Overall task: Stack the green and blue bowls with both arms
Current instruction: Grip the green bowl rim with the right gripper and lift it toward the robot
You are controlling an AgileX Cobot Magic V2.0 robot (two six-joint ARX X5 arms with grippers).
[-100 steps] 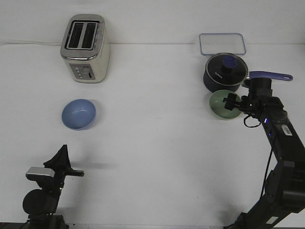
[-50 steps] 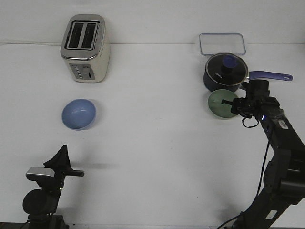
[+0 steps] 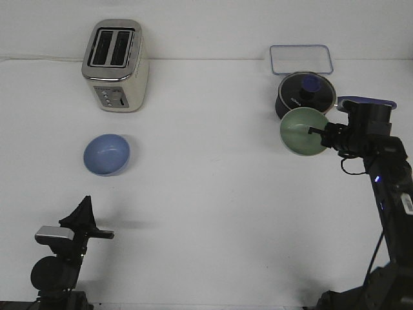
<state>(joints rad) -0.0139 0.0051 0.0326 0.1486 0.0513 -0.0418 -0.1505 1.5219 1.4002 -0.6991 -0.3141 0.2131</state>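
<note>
**Green bowl in the right tool, blue bowl alone on the tabletop**

Starting at your left: the left tool [image 3: 82,213] sits low at the near edge of the white tabletop [image 3: 206,213], its dark fingers pointing up. You cannot tell from this angle how far apart they stand, and nothing is in them.

Beyond it lies the blue bowl [image 3: 106,154], a small round matte bowl in light periwinkle, mouth up, resting flat with bare tabletop on every side. Farther back stands a cream and silver two-slot toaster [image 3: 115,64], well apart from the bowl; its front panel carries small controls, but no lettering is readable.

The broad middle of the tabletop is open, giving you clear room between the two bowls.

On your right, a clear lidded container [image 3: 301,59] lies at the far edge. Just in front of it is a dark saucepan [image 3: 304,95] with a blue knob and a blue handle (there is a small white mark on its lid, too small to read). The green bowl [image 3: 303,132], pale sage and matte, is tipped so its hollow faces the camera, and it overlaps the saucepan's near side in this view. The right tool [image 3: 321,131] is closed on the bowl's right rim, one finger showing inside the hollow.
</note>
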